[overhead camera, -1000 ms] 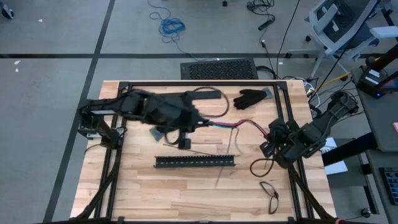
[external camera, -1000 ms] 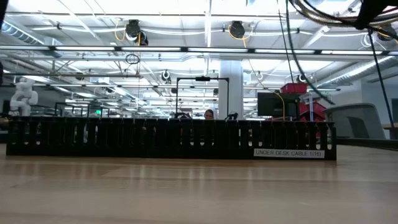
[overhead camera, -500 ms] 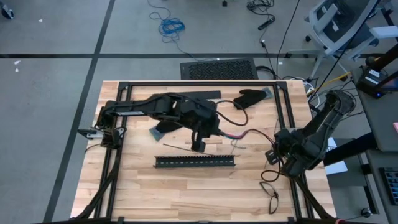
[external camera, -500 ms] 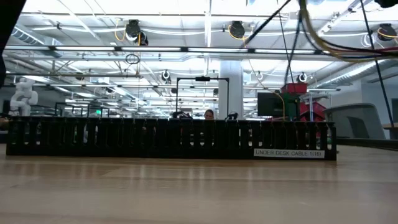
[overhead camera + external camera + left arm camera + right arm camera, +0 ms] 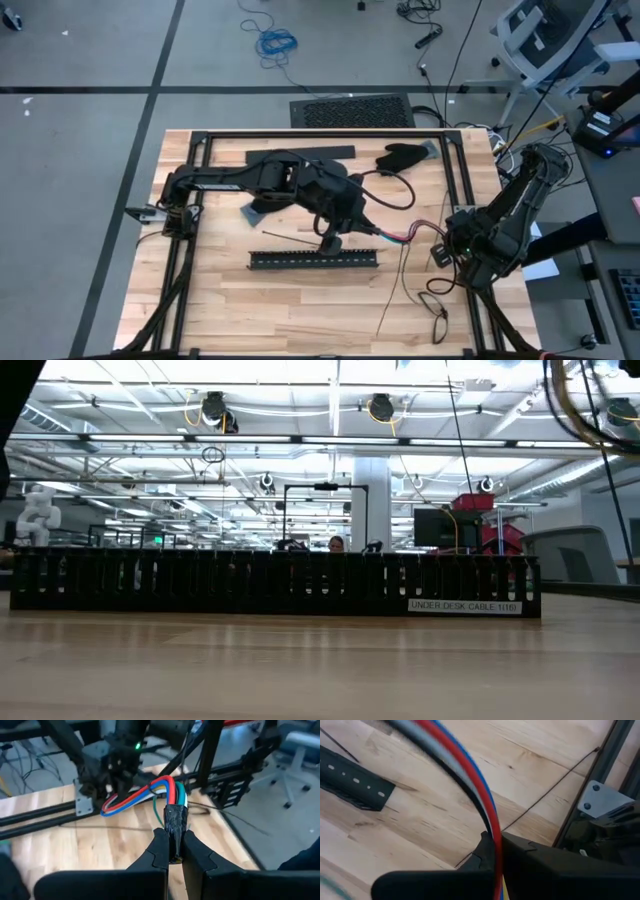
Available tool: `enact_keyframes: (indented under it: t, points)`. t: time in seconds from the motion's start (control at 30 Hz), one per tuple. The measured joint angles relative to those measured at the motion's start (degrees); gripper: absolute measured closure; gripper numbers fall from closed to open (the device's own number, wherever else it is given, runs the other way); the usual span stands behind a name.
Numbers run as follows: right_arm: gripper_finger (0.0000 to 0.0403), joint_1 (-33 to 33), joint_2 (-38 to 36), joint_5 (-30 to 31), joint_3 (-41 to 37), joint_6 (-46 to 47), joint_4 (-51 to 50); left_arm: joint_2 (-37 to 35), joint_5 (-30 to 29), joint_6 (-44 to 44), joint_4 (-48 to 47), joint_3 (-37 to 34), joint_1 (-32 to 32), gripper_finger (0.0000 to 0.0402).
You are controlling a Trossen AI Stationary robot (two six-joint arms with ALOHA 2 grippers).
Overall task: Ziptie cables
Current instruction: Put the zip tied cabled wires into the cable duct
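Observation:
The cables point(image 5: 405, 234) are a bundle of red, blue, white and green wires running over the table's middle right, between my two grippers. One end is wrapped in black tape point(image 5: 175, 820). My left gripper point(image 5: 345, 232) point(image 5: 172, 855) is shut on that taped end, just beyond the slotted bar. My right gripper point(image 5: 447, 247) point(image 5: 496, 851) is shut on the bundle farther along, by the table's right frame rail. From the left gripper the wires point(image 5: 137, 797) arc away toward the right arm. My left gripper pinches the black-taped end point(image 5: 174, 836) of the bundle between its two fingers. The fingers slant down toward the table's right and lie along the bundle. The end is held above the wood. My right gripper pinches the coloured wires point(image 5: 491, 831) between its two fingers, steeply from above. The wires run out beyond the fingers in a curve above the table, clear of the wood.
A long black slotted bar point(image 5: 313, 259) point(image 5: 351, 781) lies across the table's middle, filling the low view point(image 5: 270, 582). Thin black strips lie beside it point(image 5: 292, 237) and toward the near right point(image 5: 392, 300). A black glove point(image 5: 401, 157) sits at the far right and a dark wire loop point(image 5: 434, 305) at the near right.
My left gripper has gone toward the table's right and near edges and sunk, tipping downward, carrying the taped cable end with it. My right gripper has drawn back toward the near right corner and lowered, still shut on the wires. The bundle has shifted right between them.

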Motion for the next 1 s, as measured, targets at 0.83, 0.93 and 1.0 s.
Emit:
enact_keyframes:
  t: [0.83, 0.93, 1.0]
  points:
    - [0.0402, -2.54, 0.0, 4.67, -0.42, -1.79, 0.03, 0.07, -1.8, 3.42, -3.49, -14.94, -1.0, 0.0377]
    - [0.0402, -3.34, 0.02, 4.67, -1.53, -2.24, 0.13, -0.47, 2.17, 2.68, -4.46, -14.94, -2.06, 0.0377]
    - [0.0402, -3.97, 0.0, 4.64, -2.13, -2.53, 0.09, -0.59, 4.57, 2.02, -5.58, -14.9, -2.46, 0.0377]
